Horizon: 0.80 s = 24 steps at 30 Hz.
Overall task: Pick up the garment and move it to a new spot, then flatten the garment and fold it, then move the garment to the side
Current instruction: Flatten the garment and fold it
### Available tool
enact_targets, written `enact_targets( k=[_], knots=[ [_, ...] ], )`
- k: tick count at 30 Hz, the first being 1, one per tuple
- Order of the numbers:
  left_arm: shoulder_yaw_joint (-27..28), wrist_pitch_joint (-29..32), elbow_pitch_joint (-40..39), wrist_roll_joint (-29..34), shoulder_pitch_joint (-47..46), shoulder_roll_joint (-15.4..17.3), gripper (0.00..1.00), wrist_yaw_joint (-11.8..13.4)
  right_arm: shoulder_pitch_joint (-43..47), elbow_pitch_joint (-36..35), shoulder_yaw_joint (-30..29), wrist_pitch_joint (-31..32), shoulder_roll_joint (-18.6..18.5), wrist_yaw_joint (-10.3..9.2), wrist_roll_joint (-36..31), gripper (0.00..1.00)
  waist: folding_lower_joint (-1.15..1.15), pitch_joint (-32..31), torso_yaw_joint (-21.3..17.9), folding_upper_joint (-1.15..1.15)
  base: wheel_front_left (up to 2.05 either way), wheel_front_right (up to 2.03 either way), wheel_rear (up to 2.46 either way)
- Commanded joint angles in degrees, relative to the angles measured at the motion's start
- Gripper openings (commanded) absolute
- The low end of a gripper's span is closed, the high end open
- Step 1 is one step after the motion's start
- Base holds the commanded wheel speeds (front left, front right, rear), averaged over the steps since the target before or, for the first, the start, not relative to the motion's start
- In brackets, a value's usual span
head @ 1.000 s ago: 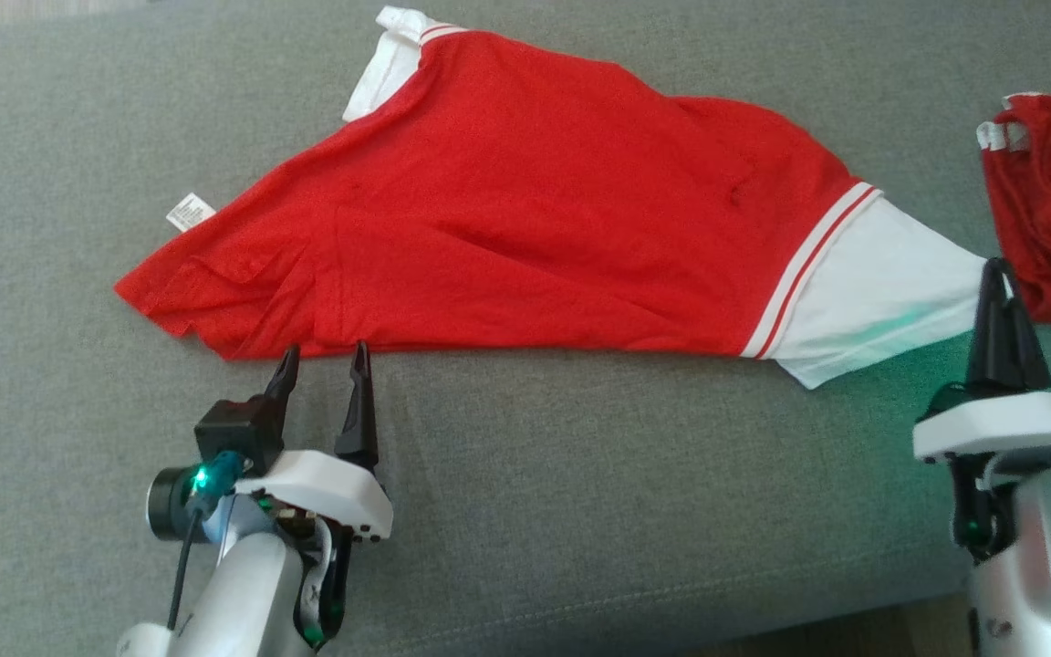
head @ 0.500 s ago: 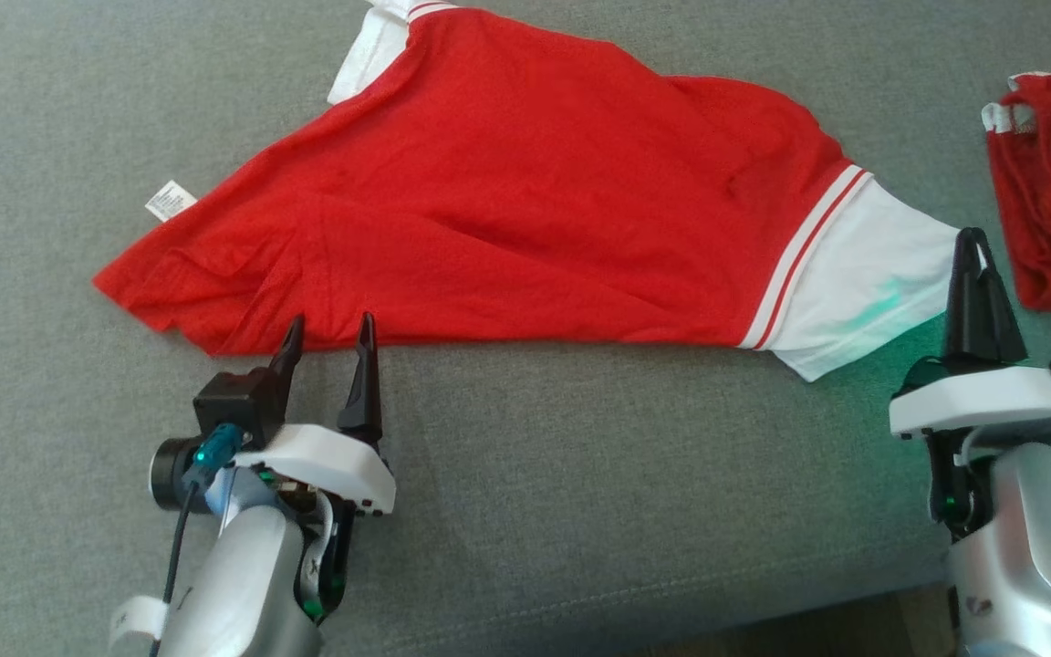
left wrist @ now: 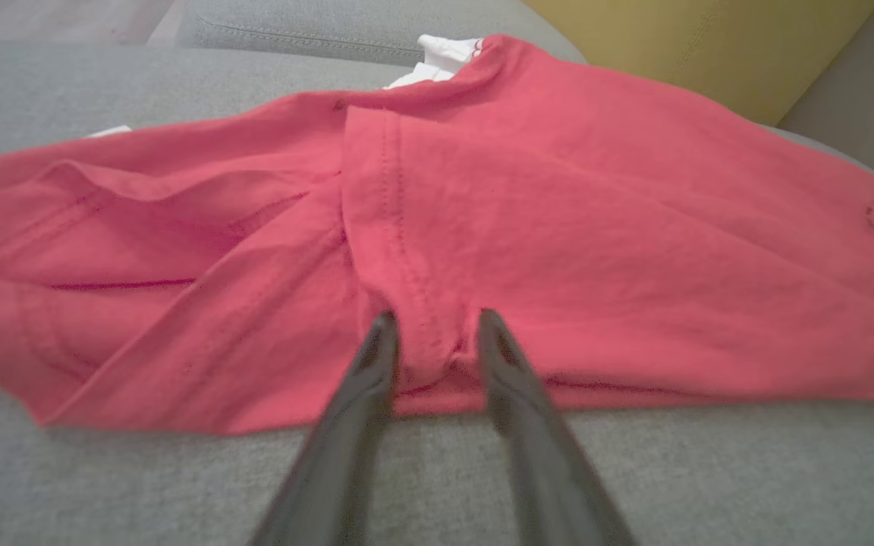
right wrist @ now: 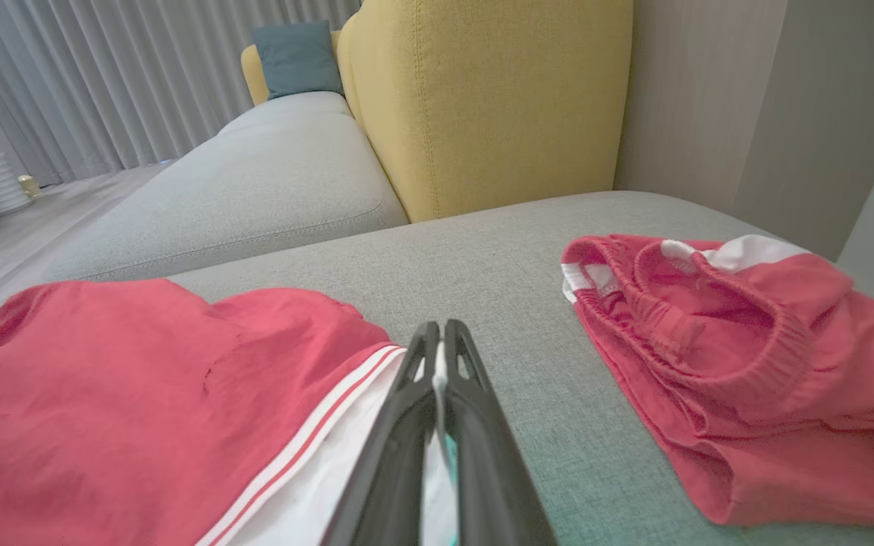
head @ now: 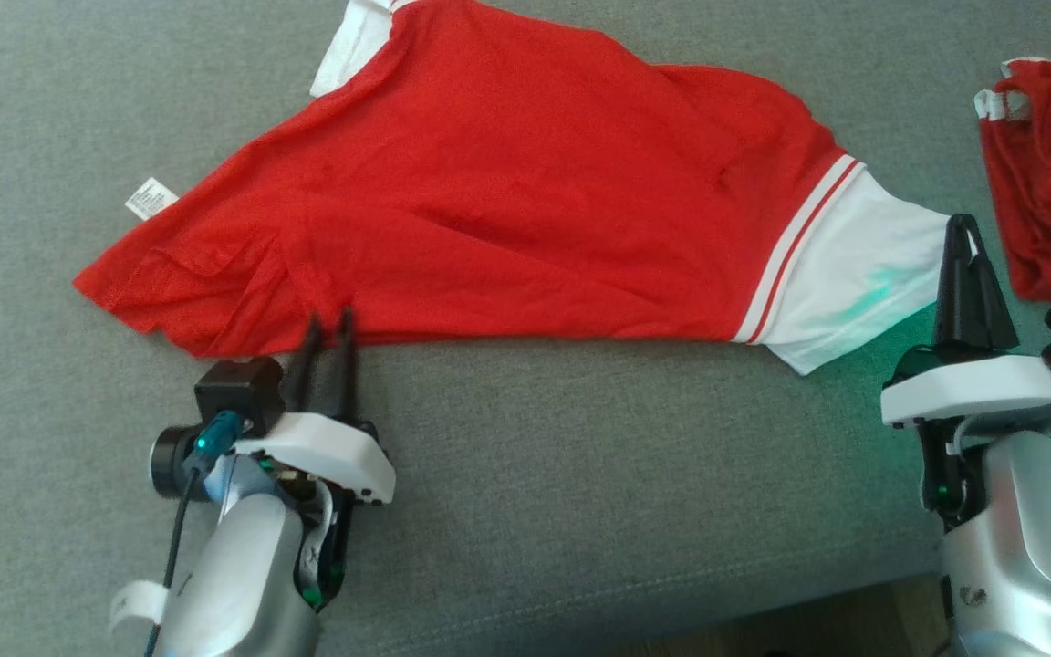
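Note:
The garment [head: 525,182], a red mesh jersey with white sleeves, lies spread and creased across the grey cushion [head: 580,456]. A small white label [head: 150,197] sticks out at its left hem. My left gripper [head: 329,318] is at the near hem, its fingers drawn close on a puckered ridge of red fabric [left wrist: 435,356] between the tips [left wrist: 435,318]. My right gripper [head: 962,224] is shut on the edge of the right white sleeve [head: 863,274]. A thin strip of white cloth shows between its fingers [right wrist: 437,330].
A second red garment [head: 1050,201] with an elastic waistband lies crumpled just right of my right gripper [right wrist: 748,356]. A yellow chair back [right wrist: 482,98] rises behind the cushion. The cushion's front edge and a strip of floor [head: 808,630] run along the bottom.
My left gripper's fingers have gone from wide apart to nearly together over the hem. The head camera has shifted a little. The right gripper keeps its hold on the sleeve.

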Motion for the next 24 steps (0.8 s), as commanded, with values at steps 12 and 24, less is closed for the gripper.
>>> enact_targets(
  k=[12, 24],
  knots=[
    [4.4, -0.3, -13.2, 2.3, -2.2, 0.5, 0.00, -1.4, -3.2, -4.6, 2.0, -0.2, -0.3, 0.00, 2.8, 0.00, 0.00, -6.4, 2.8, 0.00, 0.00, 0.00, 0.00],
    [12.8, -0.3, -15.8, 7.9, -17.5, 10.0, 0.00, -6.4, -17.9, -9.2, 7.9, -0.2, -6.3, 0.00, 5.4, 0.00, 0.00, -13.5, 3.4, 0.00, 0.00, 0.00, 0.00]
  ],
)
